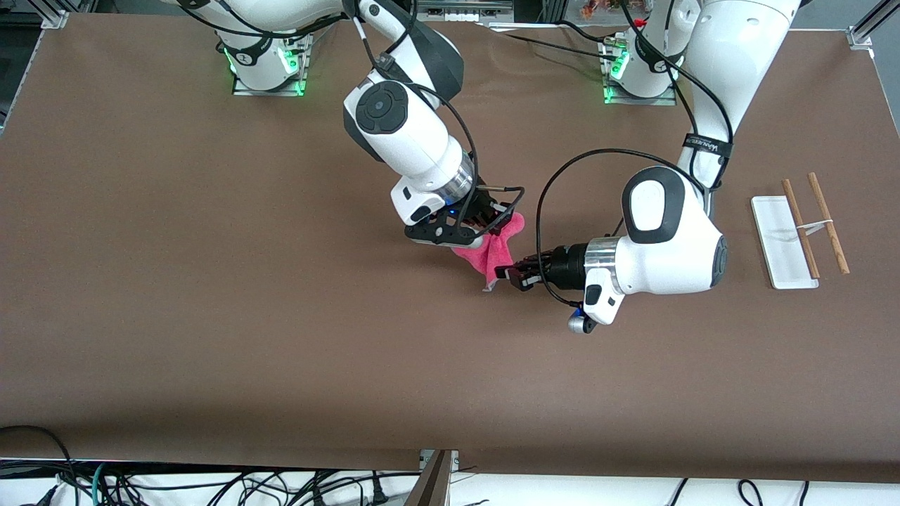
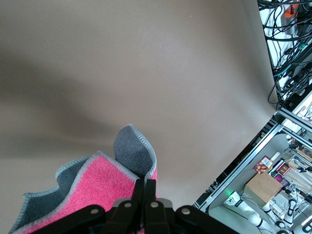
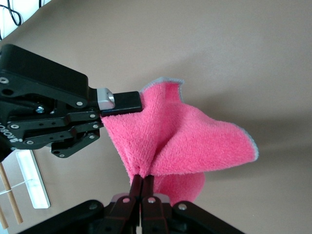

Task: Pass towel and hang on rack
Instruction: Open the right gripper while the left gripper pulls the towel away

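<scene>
Handover in mid-air over the middle of the table: the right gripper is pinching the upper part of the pink and grey towel with its fingers pressed together on the cloth, as the right wrist view is showing at the fold, while the left gripper is clamping a lower corner of the same towel, its fingertips closed on the grey-edged hem. The towel is therefore hanging between the two grippers, held by both, well apart from the rack, which is lying toward the left arm's end of the table. Risks, as judged from this pose: if either arm is pulling away while the other is still clamping, the cloth may be stretching or slipping out of the weaker pinch; the left gripper is holding only a small edge portion, so the towel may be dropping once the right gripper lets go; and a bunched, folded towel may be draping poorly over the thin rods, or nudging the light rack out of place. Count: one towel, one rack with one white base and two wooden rods, two arms, two grippers
</scene>
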`<state>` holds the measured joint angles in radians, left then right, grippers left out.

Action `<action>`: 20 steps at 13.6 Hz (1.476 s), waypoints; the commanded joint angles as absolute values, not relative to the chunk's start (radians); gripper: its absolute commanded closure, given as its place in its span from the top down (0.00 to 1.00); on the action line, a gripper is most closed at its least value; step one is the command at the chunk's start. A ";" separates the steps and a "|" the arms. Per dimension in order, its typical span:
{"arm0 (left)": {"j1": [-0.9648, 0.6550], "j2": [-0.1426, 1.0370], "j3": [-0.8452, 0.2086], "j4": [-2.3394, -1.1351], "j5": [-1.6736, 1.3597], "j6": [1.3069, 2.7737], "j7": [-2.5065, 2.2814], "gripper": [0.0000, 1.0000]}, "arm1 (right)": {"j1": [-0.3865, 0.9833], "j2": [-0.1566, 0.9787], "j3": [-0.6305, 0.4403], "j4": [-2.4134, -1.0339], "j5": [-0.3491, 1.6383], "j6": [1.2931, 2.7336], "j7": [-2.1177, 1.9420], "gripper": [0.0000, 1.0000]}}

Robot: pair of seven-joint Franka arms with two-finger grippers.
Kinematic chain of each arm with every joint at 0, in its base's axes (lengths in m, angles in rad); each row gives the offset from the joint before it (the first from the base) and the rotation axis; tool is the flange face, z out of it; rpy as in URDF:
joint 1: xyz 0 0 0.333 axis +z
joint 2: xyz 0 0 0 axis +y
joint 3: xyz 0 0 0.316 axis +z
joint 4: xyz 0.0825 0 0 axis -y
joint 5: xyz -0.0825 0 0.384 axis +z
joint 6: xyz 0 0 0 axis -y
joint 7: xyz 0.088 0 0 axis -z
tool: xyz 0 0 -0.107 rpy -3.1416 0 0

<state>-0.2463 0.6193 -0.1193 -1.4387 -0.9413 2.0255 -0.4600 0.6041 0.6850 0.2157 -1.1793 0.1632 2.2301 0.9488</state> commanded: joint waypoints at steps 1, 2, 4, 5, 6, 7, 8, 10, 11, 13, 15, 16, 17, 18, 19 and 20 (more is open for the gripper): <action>-0.249 0.634 -0.115 -1.405 -0.943 2.017 -0.449 0.00 | 0.598 0.675 0.222 -1.178 0.183 2.224 0.957 0.22; -0.245 0.632 -0.114 -1.404 -0.943 2.017 -0.449 0.00 | 0.598 0.675 0.222 -1.178 0.181 2.224 0.954 0.48; -0.216 0.626 -0.114 -1.399 -0.942 2.011 -0.451 0.00 | 0.600 0.673 0.219 -1.178 0.172 2.226 0.936 1.00; -0.201 0.624 -0.114 -1.385 -0.942 2.006 -0.451 0.00 | 0.598 0.673 0.219 -1.178 0.172 2.224 0.931 1.00; -0.198 0.623 -0.112 -1.379 -0.940 1.984 -0.454 0.00 | 0.598 0.673 0.219 -1.178 0.173 2.224 0.931 1.00; -0.192 0.621 -0.110 -1.374 -0.924 1.958 -0.454 0.00 | 0.598 0.673 0.219 -1.178 0.172 2.224 0.931 1.00; -0.178 0.620 -0.110 -1.364 -0.885 1.935 -0.456 0.00 | 0.598 0.673 0.218 -1.178 0.173 2.223 0.931 1.00; -0.123 0.615 -0.113 -1.306 -0.803 1.840 -0.456 0.00 | 0.597 0.673 0.218 -1.178 0.172 2.218 0.931 1.00; -0.098 0.615 -0.112 -1.287 -0.767 1.775 -0.451 0.00 | 0.591 0.673 0.216 -1.178 0.170 2.217 0.930 1.00; -0.048 0.577 -0.114 -1.270 -0.685 1.657 -0.439 0.00 | 0.565 0.667 0.215 -1.178 0.170 2.189 0.896 1.00; -0.029 0.497 -0.114 -1.291 -0.553 1.562 -0.332 0.00 | 0.535 0.640 0.216 -1.178 0.169 2.107 0.829 1.00; -0.014 0.448 -0.114 -1.319 -0.488 1.519 -0.286 0.00 | 0.526 0.638 0.209 -1.178 0.166 2.064 0.798 1.00; 0.006 0.392 -0.112 -1.353 -0.441 1.473 -0.247 0.00 | 0.506 0.635 0.203 -1.178 0.157 2.022 0.751 1.00; 0.029 0.344 -0.113 -1.388 -0.401 1.433 -0.198 0.00 | 0.490 0.617 0.204 -1.178 0.146 1.987 0.692 1.00; 0.070 0.297 -0.114 -1.435 -0.375 1.418 -0.122 0.00 | 0.468 0.609 0.199 -1.178 0.137 1.944 0.637 1.00; 0.105 0.255 -0.112 -1.489 -0.329 1.416 -0.027 0.00 | 0.447 0.609 0.196 -1.178 0.132 1.906 0.593 1.00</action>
